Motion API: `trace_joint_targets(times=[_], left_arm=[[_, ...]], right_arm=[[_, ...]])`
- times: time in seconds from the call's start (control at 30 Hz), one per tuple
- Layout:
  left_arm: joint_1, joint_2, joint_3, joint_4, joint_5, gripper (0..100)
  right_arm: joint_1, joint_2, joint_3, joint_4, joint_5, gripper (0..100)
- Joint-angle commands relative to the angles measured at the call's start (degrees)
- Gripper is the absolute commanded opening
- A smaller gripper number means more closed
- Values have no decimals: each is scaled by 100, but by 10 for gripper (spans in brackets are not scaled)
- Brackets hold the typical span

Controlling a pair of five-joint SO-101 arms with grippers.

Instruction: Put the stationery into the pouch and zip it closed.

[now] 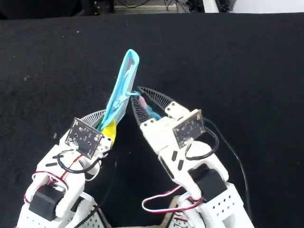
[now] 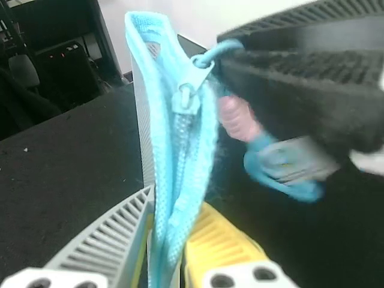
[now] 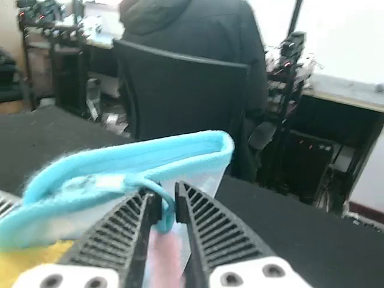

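Gripping upright blue pouch [image 1: 124, 80] between left fingers [image 2: 102, 240], clamped tight; right fingers [image 3: 219, 231] pinched together on zip pull [image 3: 164, 197].

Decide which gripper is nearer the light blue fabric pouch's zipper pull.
Right. The right gripper grips the zipper pull of the light blue fabric pouch; the left gripper clamps one end of the pouch, apart from the pull.

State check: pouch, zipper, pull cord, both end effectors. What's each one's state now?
left end effector: shut on pouch.
right end effector: shut on pull cord.
pouch: held up on edge.
zipper slider: partway along the pouch; teeth on the left end effector's side look closed.
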Motion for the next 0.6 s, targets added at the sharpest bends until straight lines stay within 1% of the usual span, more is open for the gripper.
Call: trace_joint_targets(times=[0.0,0.13,0.43,0.57], left_arm=[[31,62,13,185,-176,30],[31,62,13,185,-176,30],[31,62,22,185,-176,30],[356,79,4,316,-193,30]], right_arm=[[545,4,145,-615,-44,11],[598,4,330,-905,-44,11],[624,13,330,-905,-44,11],[624,13,338,-905,-44,11]])
